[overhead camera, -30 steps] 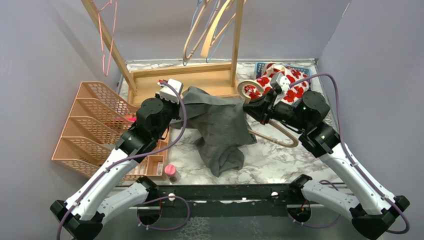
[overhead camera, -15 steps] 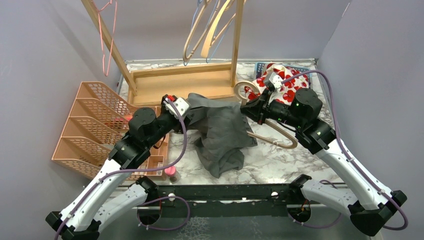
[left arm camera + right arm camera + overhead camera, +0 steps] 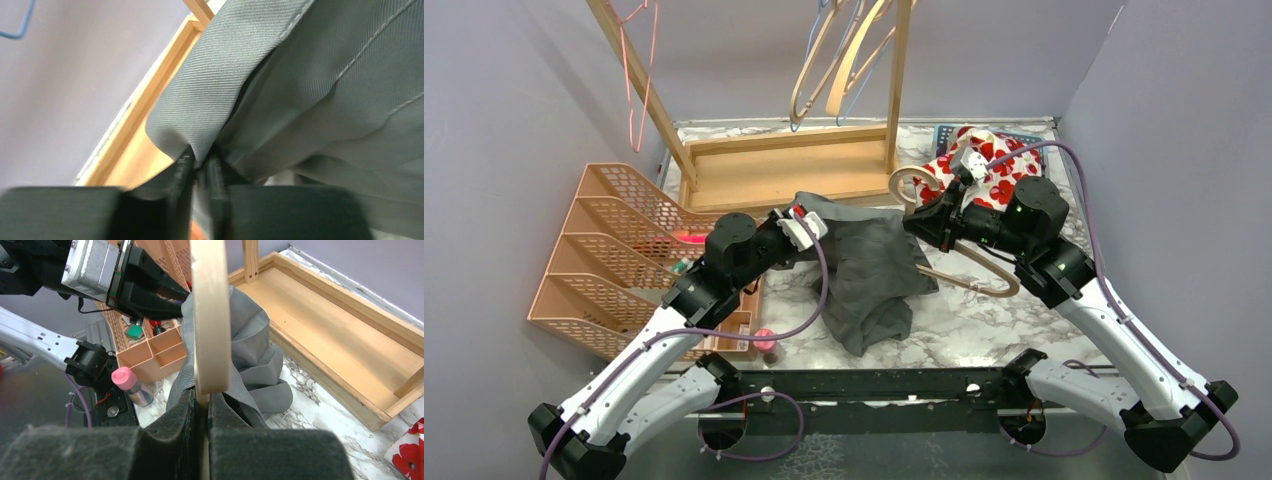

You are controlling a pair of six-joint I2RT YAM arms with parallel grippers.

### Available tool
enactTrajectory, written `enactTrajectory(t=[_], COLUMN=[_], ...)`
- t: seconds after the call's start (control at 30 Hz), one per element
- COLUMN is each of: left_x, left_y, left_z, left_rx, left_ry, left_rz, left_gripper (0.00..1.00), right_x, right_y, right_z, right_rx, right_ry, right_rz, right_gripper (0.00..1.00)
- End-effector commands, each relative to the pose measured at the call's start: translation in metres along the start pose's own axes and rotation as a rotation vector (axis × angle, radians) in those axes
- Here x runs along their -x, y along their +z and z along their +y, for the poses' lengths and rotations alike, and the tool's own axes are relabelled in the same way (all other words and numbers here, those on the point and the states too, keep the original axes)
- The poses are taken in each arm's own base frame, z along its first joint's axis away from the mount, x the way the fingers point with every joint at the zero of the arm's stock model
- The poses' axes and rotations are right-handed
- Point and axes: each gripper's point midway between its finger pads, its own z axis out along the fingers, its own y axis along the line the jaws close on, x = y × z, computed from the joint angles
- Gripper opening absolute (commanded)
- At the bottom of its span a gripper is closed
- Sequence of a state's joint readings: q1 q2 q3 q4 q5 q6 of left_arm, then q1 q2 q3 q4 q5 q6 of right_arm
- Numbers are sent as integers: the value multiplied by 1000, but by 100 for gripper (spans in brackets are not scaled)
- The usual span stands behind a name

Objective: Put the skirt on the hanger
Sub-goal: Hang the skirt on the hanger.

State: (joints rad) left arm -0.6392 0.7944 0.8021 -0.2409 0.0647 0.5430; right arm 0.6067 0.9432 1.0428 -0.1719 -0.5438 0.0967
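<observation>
**Step in hand:** dressing the hanger with the skirt, both tools engaged.

**Left tool:** The left tool (image 3: 200, 159) is clenched on a fold of the grey skirt (image 3: 300, 95). The wrist view shows the rolled edge of the cloth nipped between the two fingers. The bulk of the garment spreads away ahead of the tool and to its right.

**Right tool:** The right tool (image 3: 202, 396) is clenched on the wooden hanger (image 3: 210, 315), whose flat arm rises straight out from between its fingers.

**Skirt position:** The skirt sits directly beyond the right tool, draped against the far side of the hanger arm and touching it. Whether the arm has entered the waist opening cannot be told from these views. From above, the garment lies between the two tools. Its upper part is lifted and its lower part is bunched on the counter (image 3: 964, 320) below them.

**Judgement:** The task is partly advanced; the skirt is not yet seated on the hanger. The next move calls for the left tool to draw the held edge over the hanger's end while the right tool holds the hanger steady. The grip on the fold looks shallow and could slip under tension.
</observation>
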Motion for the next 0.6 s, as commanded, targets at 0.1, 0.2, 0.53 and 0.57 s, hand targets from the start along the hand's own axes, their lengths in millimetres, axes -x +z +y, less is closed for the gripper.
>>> enactTrajectory(t=[0.1, 0.2, 0.53, 0.57], left_x=[18, 31, 48, 45], left_y=[-4, -13, -36, -36], left_z=[31, 38, 37, 34], left_rx=[132, 161, 130, 116], left_ry=[42, 28, 4, 4], left_rz=[-32, -74, -114, -100], left_gripper=[0, 0, 0, 0], right_x=[22, 15, -2, 2], right_y=[-4, -4, -7, -8], right_z=[8, 5, 19, 24], right_rx=[31, 27, 145, 174], right_ry=[-44, -78, -256, -272], right_rz=[-55, -32, -15, -37], right_gripper=[1, 1, 1, 1])
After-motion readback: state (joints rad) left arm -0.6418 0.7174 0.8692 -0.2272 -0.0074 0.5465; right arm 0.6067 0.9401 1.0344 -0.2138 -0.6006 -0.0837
